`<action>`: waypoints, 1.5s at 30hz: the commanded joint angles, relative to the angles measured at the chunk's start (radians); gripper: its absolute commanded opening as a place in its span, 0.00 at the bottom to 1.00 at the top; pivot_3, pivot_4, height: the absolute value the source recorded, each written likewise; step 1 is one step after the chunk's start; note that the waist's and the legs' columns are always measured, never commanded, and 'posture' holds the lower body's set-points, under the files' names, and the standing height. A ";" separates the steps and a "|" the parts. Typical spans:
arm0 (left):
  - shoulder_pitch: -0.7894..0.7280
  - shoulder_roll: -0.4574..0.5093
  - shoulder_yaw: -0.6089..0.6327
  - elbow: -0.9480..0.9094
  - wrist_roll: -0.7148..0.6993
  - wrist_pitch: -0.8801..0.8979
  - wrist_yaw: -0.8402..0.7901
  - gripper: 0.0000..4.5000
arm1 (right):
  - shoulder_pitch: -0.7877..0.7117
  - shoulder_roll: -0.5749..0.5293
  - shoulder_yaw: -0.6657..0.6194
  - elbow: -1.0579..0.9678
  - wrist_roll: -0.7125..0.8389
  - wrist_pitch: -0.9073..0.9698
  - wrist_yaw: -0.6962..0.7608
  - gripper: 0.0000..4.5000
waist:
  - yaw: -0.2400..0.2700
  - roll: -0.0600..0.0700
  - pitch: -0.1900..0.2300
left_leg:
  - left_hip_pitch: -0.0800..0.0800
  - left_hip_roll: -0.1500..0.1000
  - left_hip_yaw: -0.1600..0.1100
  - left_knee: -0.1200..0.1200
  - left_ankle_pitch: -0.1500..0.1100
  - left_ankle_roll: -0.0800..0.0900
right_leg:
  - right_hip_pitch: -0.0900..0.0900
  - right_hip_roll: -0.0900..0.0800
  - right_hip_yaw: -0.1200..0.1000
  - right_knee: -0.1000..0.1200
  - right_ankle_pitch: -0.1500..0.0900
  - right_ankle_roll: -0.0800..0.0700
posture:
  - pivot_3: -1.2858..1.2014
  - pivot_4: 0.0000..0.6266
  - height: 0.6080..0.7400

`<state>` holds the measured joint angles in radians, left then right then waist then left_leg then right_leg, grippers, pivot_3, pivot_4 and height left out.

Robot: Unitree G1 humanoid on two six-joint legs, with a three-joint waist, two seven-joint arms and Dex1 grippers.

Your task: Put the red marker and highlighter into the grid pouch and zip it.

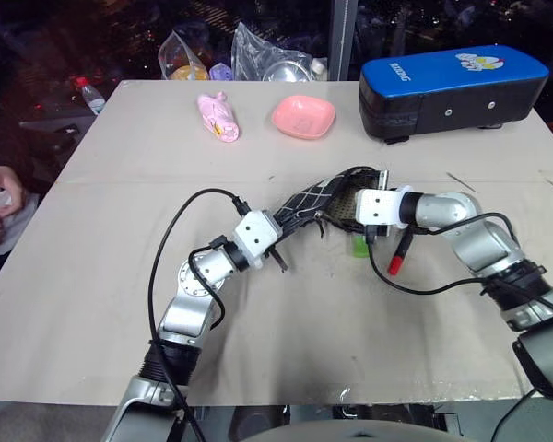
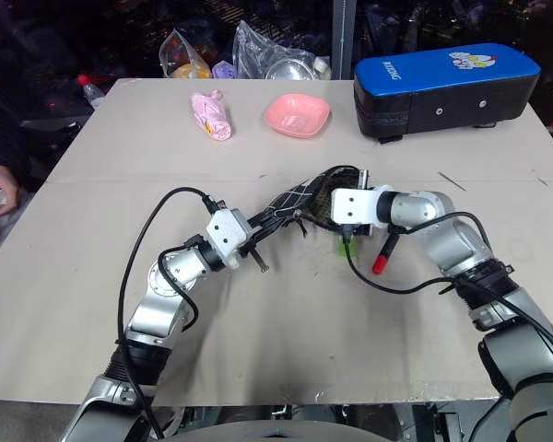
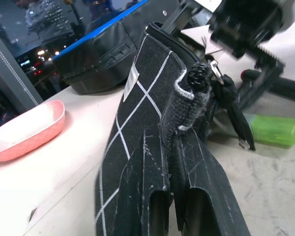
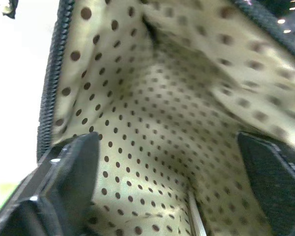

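Fabric of the grid pouch [image 1: 315, 200] stretched between both grippers in the left eye view: the left gripper [image 1: 278, 241] was clamped on its near end, the right gripper [image 1: 367, 221] at its open mouth. The red marker [image 1: 401, 250] lay just beside the right gripper, the highlighter [image 1: 360, 245] under it. Left wrist view: closed fingers [image 3: 206, 206] pinched the pouch, highlighter [image 3: 270, 130] beyond. Right wrist view: fingers [image 4: 71, 177] stood wide apart inside the dotted lining [image 4: 157, 113], holding nothing.
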<state>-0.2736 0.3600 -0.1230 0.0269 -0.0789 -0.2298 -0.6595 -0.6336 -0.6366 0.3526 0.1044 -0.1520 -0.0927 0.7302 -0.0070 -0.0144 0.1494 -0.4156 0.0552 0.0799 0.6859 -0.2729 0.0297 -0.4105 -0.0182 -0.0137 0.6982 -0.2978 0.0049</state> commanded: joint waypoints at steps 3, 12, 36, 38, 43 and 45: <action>-0.042 -0.005 0.041 0.022 -0.007 -0.026 0.040 0.00 | 0.129 0.032 -0.210 -0.331 0.206 0.335 -0.029 0.99 | 0.005 0.000 0.000 | 0.000 0.000 -0.001 0.000 0.000 0.000 | 0.000 0.000 0.000 0.000 0.000 0.000 | 0.52 0.24 0.82; -0.084 0.014 0.077 0.069 -0.018 -0.034 0.044 0.00 | 0.411 0.287 -0.307 -0.823 0.448 1.102 -0.350 0.99 | 0.003 -0.001 -0.001 | 0.001 0.000 -0.001 0.000 0.000 0.000 | 0.001 0.000 0.000 0.003 0.000 0.000 | 0.52 0.24 0.82; -0.101 0.000 0.070 0.098 -0.015 -0.038 0.033 0.00 | 0.377 0.245 -0.185 -0.708 0.279 1.034 -0.444 0.19 | 0.001 -0.001 -0.001 | 0.000 -0.002 -0.001 0.001 0.000 0.000 | 0.000 0.000 0.000 0.002 0.000 0.000 | 0.52 0.24 0.82; -0.112 -0.006 0.067 0.101 -0.017 -0.033 0.028 0.00 | 0.362 0.137 -0.212 -0.765 0.308 1.050 -0.369 0.19 | -0.002 -0.002 -0.001 | 0.000 -0.002 -0.001 0.001 0.000 0.000 | 0.000 0.000 0.000 0.001 0.001 0.001 | 0.52 0.24 0.82; -0.157 -0.016 0.023 0.128 0.004 -0.067 -0.011 0.00 | 0.289 -0.191 -0.361 -0.826 0.372 0.968 -0.111 0.19 | 0.000 -0.001 0.000 | -0.001 -0.002 -0.003 0.001 0.000 0.000 | 0.000 0.002 -0.001 0.000 0.001 0.001 | 0.52 0.24 0.82; -0.159 -0.012 0.009 0.123 0.011 -0.078 -0.023 0.00 | 0.271 -0.280 -0.376 -0.786 0.354 0.853 -0.042 0.19 | -0.003 -0.001 -0.001 | -0.001 -0.002 -0.003 0.001 -0.002 0.003 | 0.001 0.002 0.000 0.000 0.001 0.001 | 0.52 0.24 0.82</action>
<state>-0.4210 0.3444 -0.1019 0.1699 -0.0753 -0.2743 -0.6710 -0.3452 -0.8856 0.0106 -0.6757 0.2078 0.8702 0.6203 -0.0099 -0.0159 0.1488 -0.4158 0.0535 0.0770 0.6867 -0.2744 0.0325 -0.4095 -0.0163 -0.0139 0.6976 -0.2970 0.0063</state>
